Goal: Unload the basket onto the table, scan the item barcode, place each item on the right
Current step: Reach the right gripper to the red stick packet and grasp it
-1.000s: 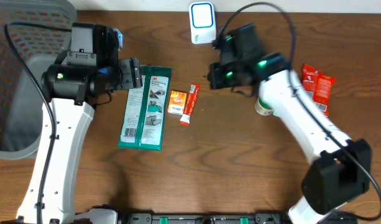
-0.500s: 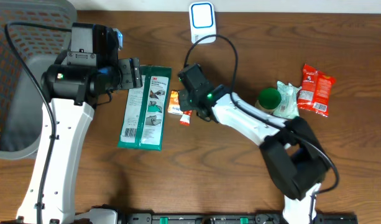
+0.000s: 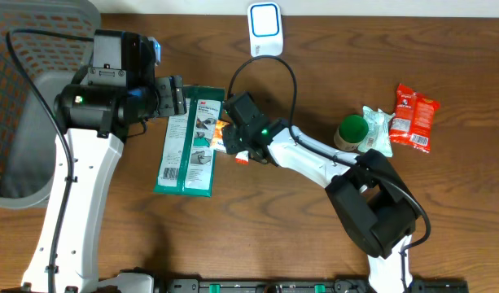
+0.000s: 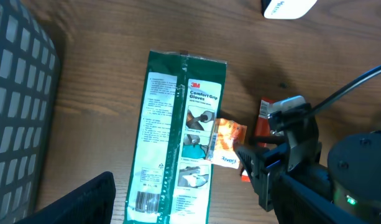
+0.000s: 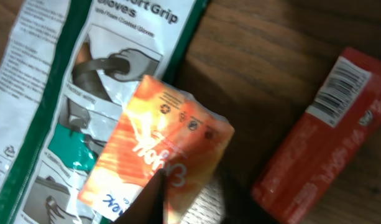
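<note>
Overhead, the orange packet (image 3: 222,128) lies near the middle of the counter (image 3: 257,236), at 3 o'clock from the green glove pack (image 3: 188,150) and overlapping its edge. A red carton (image 3: 242,157) sits just beside it at 4 o'clock. The white scanner (image 3: 265,20) stands well apart at the 12 o'clock edge. The right hand (image 3: 229,140) reaches across and sits directly over the packet. The left hand (image 3: 174,96) hovers at the glove pack's 10 o'clock corner, fingers spread and empty.

From the left wrist, the packet (image 4: 226,142) looks crinkled, one end lying on the glove pack. The right hand's dark fingers point at its 4 o'clock corner.

From the right wrist, a dark fingertip (image 5: 151,200) lies against the packet's (image 5: 159,149) lower edge, with a paler pad at 3 o'clock of it. I cannot tell whether they are parted or already pinching the film.

Judging by its creases and sheen, the packet should be very light, soft and somewhat slippery, likely to buckle or slide rather than lift flat. A pinch across the lower edge that clears the glove pack seems the safest hold. No barcode shows on the upturned face, so it probably needs turning toward the scanner.
</note>
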You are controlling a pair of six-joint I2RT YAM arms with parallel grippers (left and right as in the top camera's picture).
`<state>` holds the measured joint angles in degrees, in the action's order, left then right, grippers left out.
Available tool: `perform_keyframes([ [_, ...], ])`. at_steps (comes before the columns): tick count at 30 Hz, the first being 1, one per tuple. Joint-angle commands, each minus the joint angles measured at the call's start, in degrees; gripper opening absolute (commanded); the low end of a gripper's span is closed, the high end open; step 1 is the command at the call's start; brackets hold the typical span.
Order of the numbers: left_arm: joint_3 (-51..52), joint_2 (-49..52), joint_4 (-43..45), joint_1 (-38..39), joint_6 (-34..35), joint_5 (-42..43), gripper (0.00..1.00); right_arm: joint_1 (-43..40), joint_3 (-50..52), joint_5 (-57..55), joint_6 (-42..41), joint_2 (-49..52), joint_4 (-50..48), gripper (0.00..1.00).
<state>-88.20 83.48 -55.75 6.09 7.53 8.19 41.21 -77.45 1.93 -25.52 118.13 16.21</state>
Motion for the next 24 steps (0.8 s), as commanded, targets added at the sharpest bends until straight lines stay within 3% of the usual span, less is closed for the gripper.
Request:
perform_keyframes([
  [1,-0.68,0.0,-0.17,-0.24,0.26,-0.55,0.8,-1.55,-0.55,0.5,1.97,-3.54,0.61,0.47],
  [3,-0.68,0.0,-0.17,-0.24,0.28,-0.55,0.8,-1.92,-0.55,0.46,1.4,-4.04,0.74,0.59],
  [4,-0.68,0.0,-0.17,-0.24,0.28,-0.55,0.8,-2.03,-0.55,0.48,0.85,-4.04,0.98,0.59],
  [15,-0.68,0.0,-0.17,-0.24,0.28,-0.55,0.8,-0.59,-0.44,-9.01,-5.38,1.2,3.3,0.52],
  [19,-0.68,0.0,-0.17,-0.24,0.28,-0.55,0.8,-0.79,-0.44,-10.84,-5.75,1.73,4.68,0.43],
  [22,-0.68,0.0,-0.17,-0.24,0.28,-0.55,0.8,-1.33,-0.44,-12.87,-5.75,1.33,6.43,0.3],
  [24,-0.68,0.0,-0.17,-0.24,0.28,-0.55,0.8,-1.95,-0.44,-12.83,-5.73,1.33,7.45,0.28],
])
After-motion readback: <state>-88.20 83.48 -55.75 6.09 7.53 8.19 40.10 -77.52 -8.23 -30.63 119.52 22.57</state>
